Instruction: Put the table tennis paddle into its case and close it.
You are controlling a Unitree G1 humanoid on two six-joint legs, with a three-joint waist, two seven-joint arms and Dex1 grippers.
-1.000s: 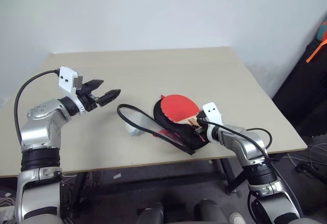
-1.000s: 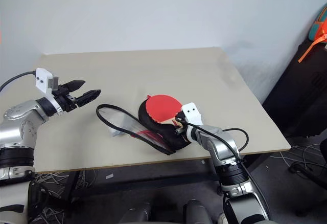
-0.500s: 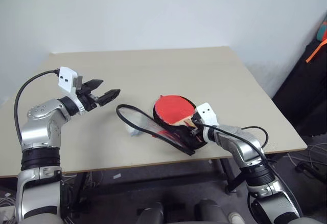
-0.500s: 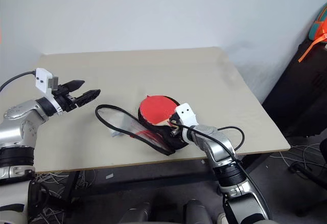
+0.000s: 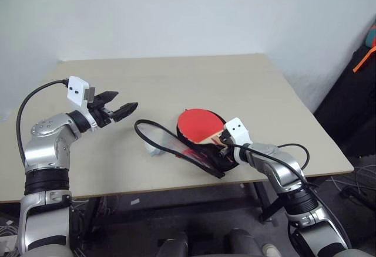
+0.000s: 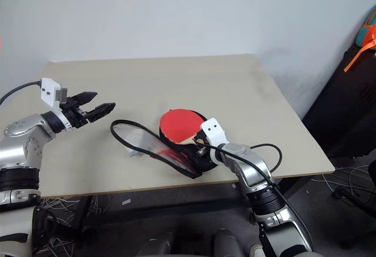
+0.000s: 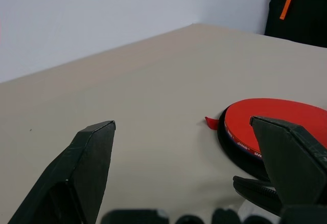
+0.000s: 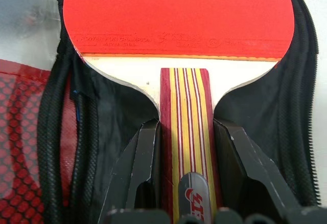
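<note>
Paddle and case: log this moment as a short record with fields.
paddle: red face up, handle clamped in right gripper, lying over the black inside of the open case
case: on table, unzipped, flap folded out toward the left gripper
left gripper: open, hovering above table, apart from case
step left: close case

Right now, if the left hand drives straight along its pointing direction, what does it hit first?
Probably the red paddle lying in the open case. The left hand is open, held above the table and aimed across it toward them. Depth is unclear, so it might pass just over the paddle face.
</note>
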